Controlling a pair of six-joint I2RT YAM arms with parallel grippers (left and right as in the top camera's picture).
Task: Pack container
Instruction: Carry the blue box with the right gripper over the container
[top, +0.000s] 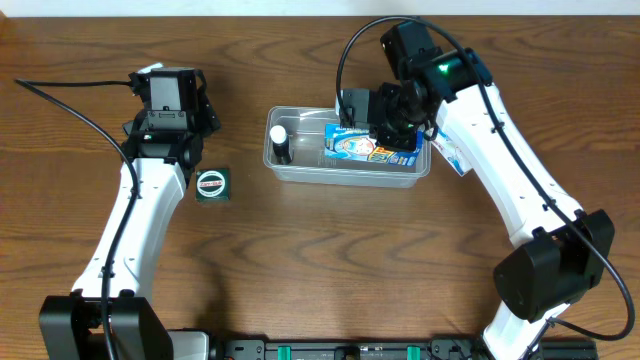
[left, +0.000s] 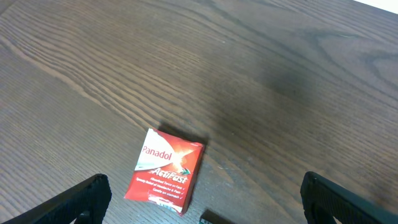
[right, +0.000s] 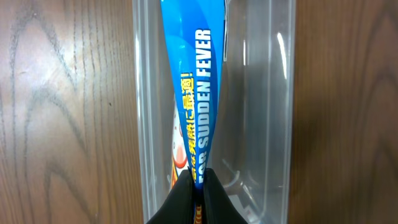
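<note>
The clear plastic container (top: 340, 176) lies at the table's middle right; it also shows in the right wrist view (right: 280, 93). My right gripper (top: 388, 128) is shut on a blue packet (top: 362, 148) printed "FOR SUDDEN FEVER" (right: 194, 93) and holds it edge-on over the container's right half, fingertips (right: 200, 190) pinching its end. A small dark bottle with a white cap (top: 281, 141) stands in the container's left end. My left gripper (top: 170, 112) is open and empty (left: 202, 208) above a red Panadol box (left: 165, 171) lying flat on the table.
A dark green box with a round label (top: 212, 185) lies left of the container, beside the left arm. A white and blue packet (top: 449, 155) lies against the container's right end, under the right arm.
</note>
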